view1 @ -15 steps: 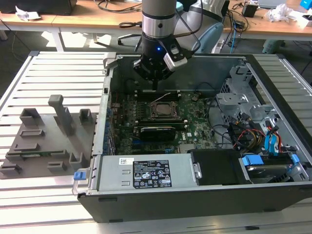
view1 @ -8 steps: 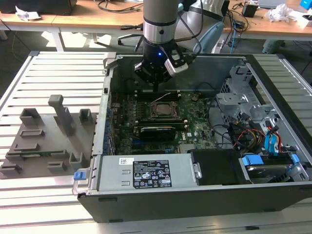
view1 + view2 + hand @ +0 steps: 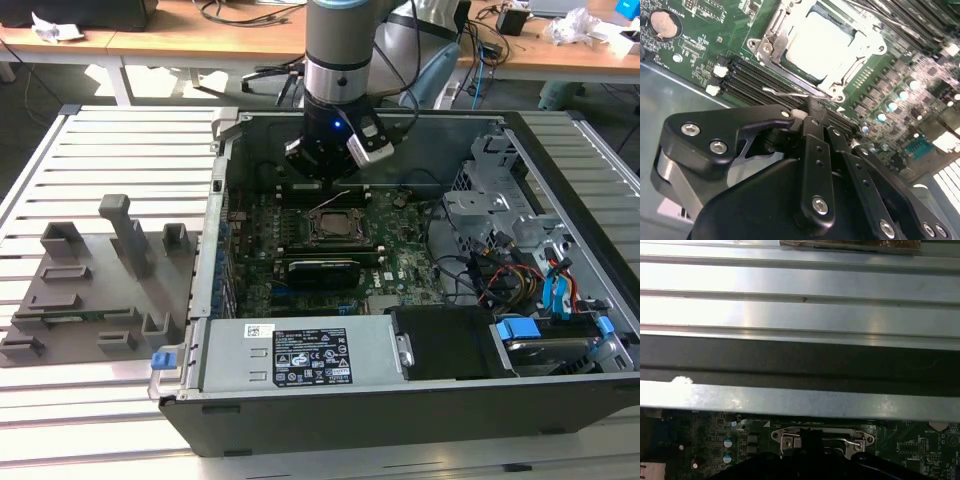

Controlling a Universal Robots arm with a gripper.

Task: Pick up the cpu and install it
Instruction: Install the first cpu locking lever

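The cpu (image 3: 821,44), a flat silvery square, lies inside the metal socket frame (image 3: 850,75) on the green motherboard (image 3: 400,265); the exterior view has the cpu (image 3: 328,226) mid-board. My gripper (image 3: 811,111) hangs just beside the socket, over the memory slots, with its black fingers (image 3: 815,125) drawn together and shut. A thin wire lever (image 3: 785,93) of the socket runs right up to the fingertips; whether they pinch it I cannot tell. From outside, the gripper (image 3: 335,188) is seen low in the open case, just behind the socket.
The open computer case (image 3: 220,200) walls in the board. A power supply (image 3: 300,355) lies at the front, a drive cage (image 3: 500,200) and loose cables (image 3: 520,280) on the exterior view's right. A grey tray (image 3: 100,285) with upright blocks sits outside on the left.
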